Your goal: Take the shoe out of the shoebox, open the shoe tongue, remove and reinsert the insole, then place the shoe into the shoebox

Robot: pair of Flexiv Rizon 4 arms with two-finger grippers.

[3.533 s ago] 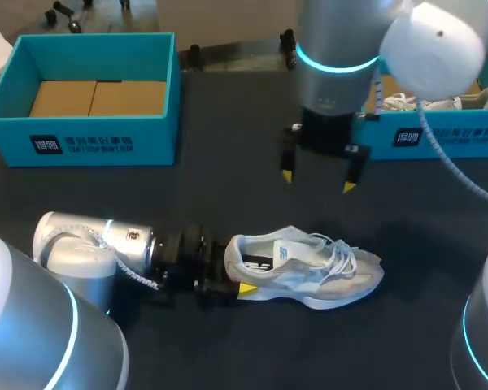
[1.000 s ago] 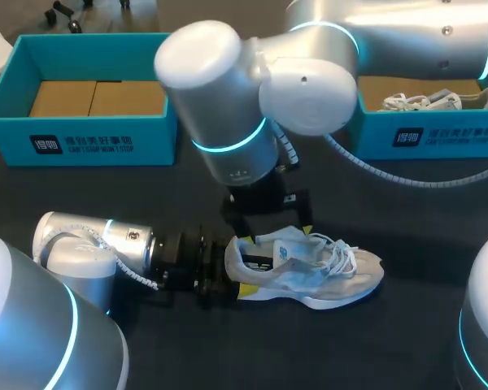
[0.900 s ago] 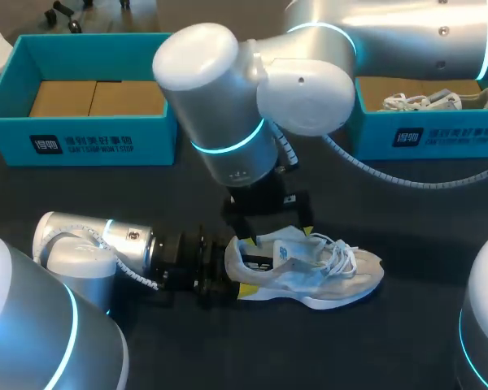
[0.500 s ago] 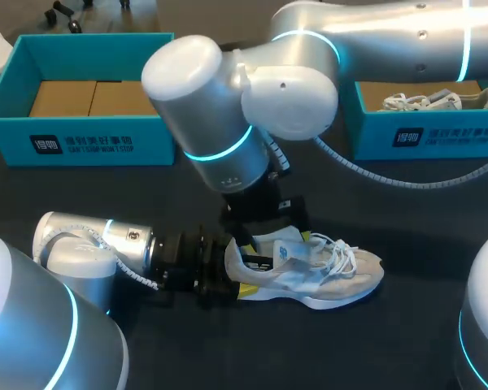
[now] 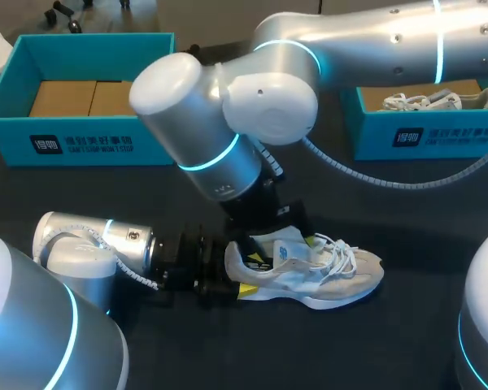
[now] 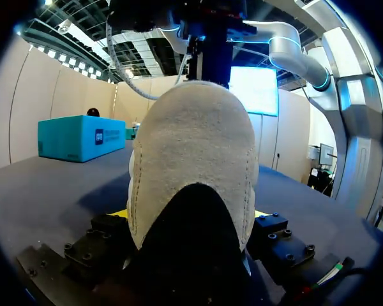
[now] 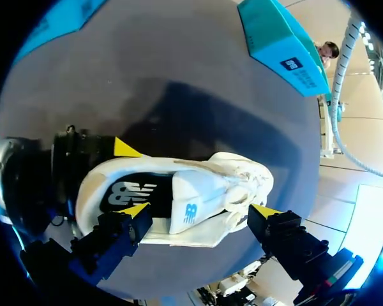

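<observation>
Near the front middle of the dark surface [image 5: 228,349] lies the pale grey and white shoe [image 5: 325,272], sole down, out of its box, heel toward my left arm and toe pointing to my right. At the heel, the left claw [image 5: 234,268] lies low along the surface and is clenched on the shoe, one yellow-tipped finger on each side of the heel. From the left wrist, the suede heel [image 6: 191,159] fills the space between the fingers, with only slivers of yellow showing at its two sides.

Over the shoe, my right arm reaches in from the far right, and the right claw [image 5: 281,250] points down at the shoe's opening. Seen from the right wrist, its fingers [image 7: 135,213] stand spread wide and released. One yellow tip is at the near edge of the opening beside the dark insole [image 7: 124,197], the other is past the laces [image 7: 249,185], and the white tongue [image 7: 195,201] is between them. Whether either tip touches the shoe I cannot tell.

Behind, on the far left, stands an open teal shoebox [image 5: 81,138] with brown card in its bottom. At the far right stands a second teal shoebox [image 5: 423,134] with another pale shoe [image 5: 423,101] inside. Both boxes are well apart from the shoe on the surface.
</observation>
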